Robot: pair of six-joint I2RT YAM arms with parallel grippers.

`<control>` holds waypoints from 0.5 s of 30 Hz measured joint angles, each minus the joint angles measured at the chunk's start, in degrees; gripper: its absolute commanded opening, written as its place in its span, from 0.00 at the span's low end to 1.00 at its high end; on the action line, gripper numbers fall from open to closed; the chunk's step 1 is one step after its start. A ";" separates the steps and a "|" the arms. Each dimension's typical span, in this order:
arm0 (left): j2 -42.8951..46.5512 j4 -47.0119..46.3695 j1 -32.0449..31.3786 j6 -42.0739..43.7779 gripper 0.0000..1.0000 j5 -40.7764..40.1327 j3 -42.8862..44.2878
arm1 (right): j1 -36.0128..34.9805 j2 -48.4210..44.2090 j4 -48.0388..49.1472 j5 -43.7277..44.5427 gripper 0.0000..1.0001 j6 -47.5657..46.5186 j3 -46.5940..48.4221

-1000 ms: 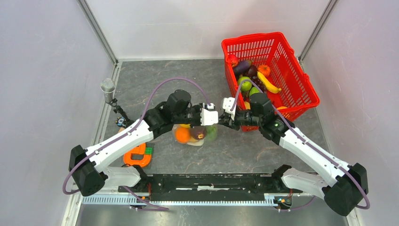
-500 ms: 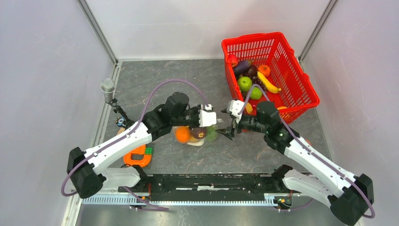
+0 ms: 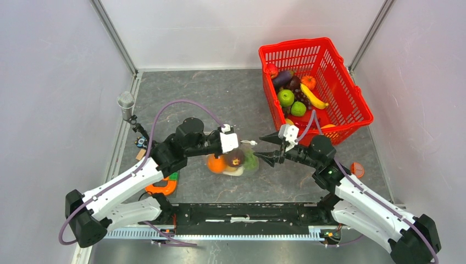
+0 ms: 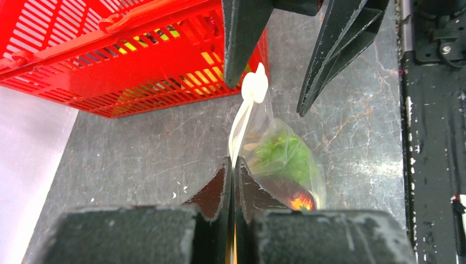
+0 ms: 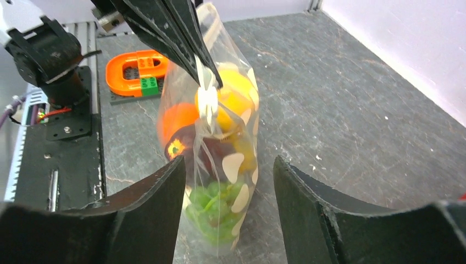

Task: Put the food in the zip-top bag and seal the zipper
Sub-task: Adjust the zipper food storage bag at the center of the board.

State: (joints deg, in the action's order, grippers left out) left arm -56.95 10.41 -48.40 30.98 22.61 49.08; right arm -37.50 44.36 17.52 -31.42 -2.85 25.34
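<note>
Nearest, at the lower left of the top view, the orange toy [image 3: 159,186] lies on the table [image 3: 209,99], well apart from the work and no part of it; at mid-frame the bag [image 3: 235,163] stands upright, its bottom seemingly resting on the table, and through it shows food [image 5: 239,99] in orange, yellow, purple and green; the left gripper [image 3: 242,144] is clenched on the zipper [image 4: 243,118] at the bag's top edge, jaws pressed flat together over the strip in its own wrist view; the right gripper [image 3: 264,147] is released, grasping nothing, its jaws standing either side of the bag's free end without touching it. The step in hand looks to be the seal; to do it well the left should hold the strip taut and level as an anchor, while the right moves in at about the strip's height (its jaws already point level at the strip's free end), closes on the zipper just beside the left's pinch, and presses outward toward the white tab [image 4: 254,88] at the far end; squeezing lower would only crush the food or trap air against the seal; whether any of the strip is already pressed shut I cannot tell. Farthest, at the upper right, the basket [image 3: 297,45] holds more food, so sealing now is sound only if those pieces are not wanted.
</note>
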 measured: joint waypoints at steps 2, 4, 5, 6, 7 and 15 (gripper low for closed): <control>-0.20 -0.48 0.00 -0.83 0.02 0.72 0.00 | -0.07 0.22 2.10 -0.74 0.63 1.42 -0.15; -0.61 -0.87 0.00 -1.40 0.02 1.49 0.00 | -0.70 0.61 4.70 -1.33 0.64 2.89 -0.15; -0.85 -1.01 0.00 -1.62 0.02 1.64 0.00 | -1.09 0.79 5.57 -1.57 0.64 3.37 -0.15; -1.16 -1.14 0.00 -1.81 0.02 1.86 0.00 | -1.49 0.96 6.34 -1.66 0.63 3.80 -0.15; -1.44 -1.25 0.00 -2.03 0.02 2.10 0.00 | -1.90 1.20 7.19 -1.77 0.60 4.28 -0.15; -1.77 -1.38 0.00 -3.37 0.02 3.96 0.00 | -2.64 3.37 8.66 -2.12 0.41 4.72 -0.13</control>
State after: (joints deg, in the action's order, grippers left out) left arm -58.72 9.04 -48.40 27.62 26.57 49.08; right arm -40.14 47.72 26.17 -33.54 1.87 25.21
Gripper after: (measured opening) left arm 0.043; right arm 0.379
